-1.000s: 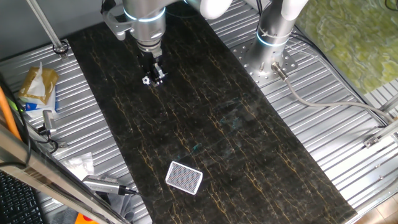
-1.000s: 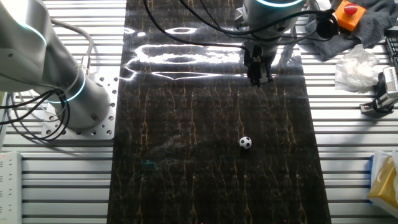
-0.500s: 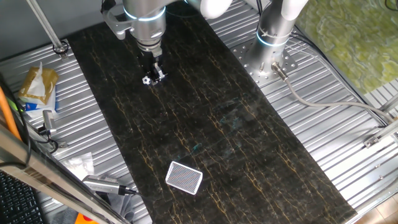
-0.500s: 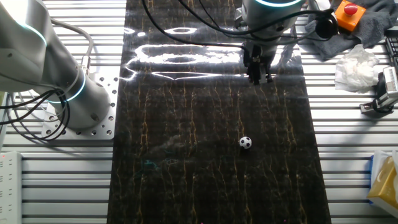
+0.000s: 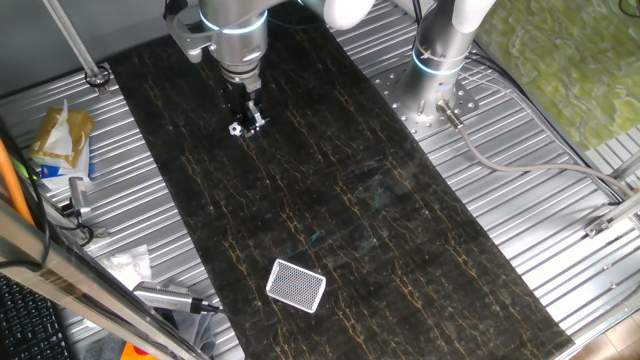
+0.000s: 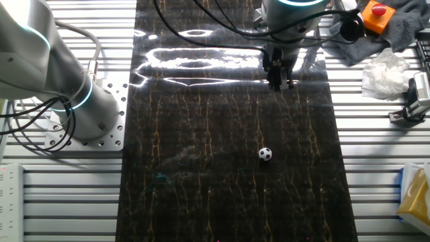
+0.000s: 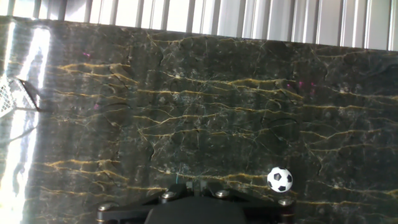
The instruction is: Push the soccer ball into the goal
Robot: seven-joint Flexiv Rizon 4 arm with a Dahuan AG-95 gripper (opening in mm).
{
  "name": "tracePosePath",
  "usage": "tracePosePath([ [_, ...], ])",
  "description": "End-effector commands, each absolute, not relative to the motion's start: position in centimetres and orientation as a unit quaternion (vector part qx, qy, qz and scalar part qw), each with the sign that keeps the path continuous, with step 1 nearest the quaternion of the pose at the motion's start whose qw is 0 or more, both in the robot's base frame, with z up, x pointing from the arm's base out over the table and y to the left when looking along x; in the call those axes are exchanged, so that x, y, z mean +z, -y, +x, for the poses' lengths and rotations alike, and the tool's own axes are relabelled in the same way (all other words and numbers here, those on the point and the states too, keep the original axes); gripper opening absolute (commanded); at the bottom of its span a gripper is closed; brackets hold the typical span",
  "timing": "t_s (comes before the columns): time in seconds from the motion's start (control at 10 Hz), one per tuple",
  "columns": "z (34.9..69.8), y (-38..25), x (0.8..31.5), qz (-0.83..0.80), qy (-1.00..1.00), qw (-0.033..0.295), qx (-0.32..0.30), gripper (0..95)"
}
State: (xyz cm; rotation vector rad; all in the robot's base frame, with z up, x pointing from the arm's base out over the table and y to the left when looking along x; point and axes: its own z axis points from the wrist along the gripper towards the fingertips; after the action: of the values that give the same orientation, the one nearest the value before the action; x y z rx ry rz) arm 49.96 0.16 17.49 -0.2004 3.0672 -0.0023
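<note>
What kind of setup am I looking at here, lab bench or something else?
Most likely a robotics lab bench: a ribbed metal table with a bolted arm base, a dark marbled mat, and an orange emergency-stop button nearby.

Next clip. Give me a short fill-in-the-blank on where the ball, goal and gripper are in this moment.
1. The soccer ball is black and ___.
2. In the hand view, the goal shows at the ___ edge of the picture.
3. In the other fixed view, the gripper is ___ from the ball, not touching it.
Missing words: white; left; apart.
</note>
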Motion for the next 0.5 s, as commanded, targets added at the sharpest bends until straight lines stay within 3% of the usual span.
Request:
tracePosePath([
  [0.1,49.83,-0.13,17.50,-0.062,-0.997,0.037,0.000,76.0],
  [0.2,49.83,-0.13,17.51,-0.060,-0.997,0.039,0.001,95.0],
  [0.5,49.91,0.04,17.34,-0.074,-0.996,0.049,0.001,95.0],
])
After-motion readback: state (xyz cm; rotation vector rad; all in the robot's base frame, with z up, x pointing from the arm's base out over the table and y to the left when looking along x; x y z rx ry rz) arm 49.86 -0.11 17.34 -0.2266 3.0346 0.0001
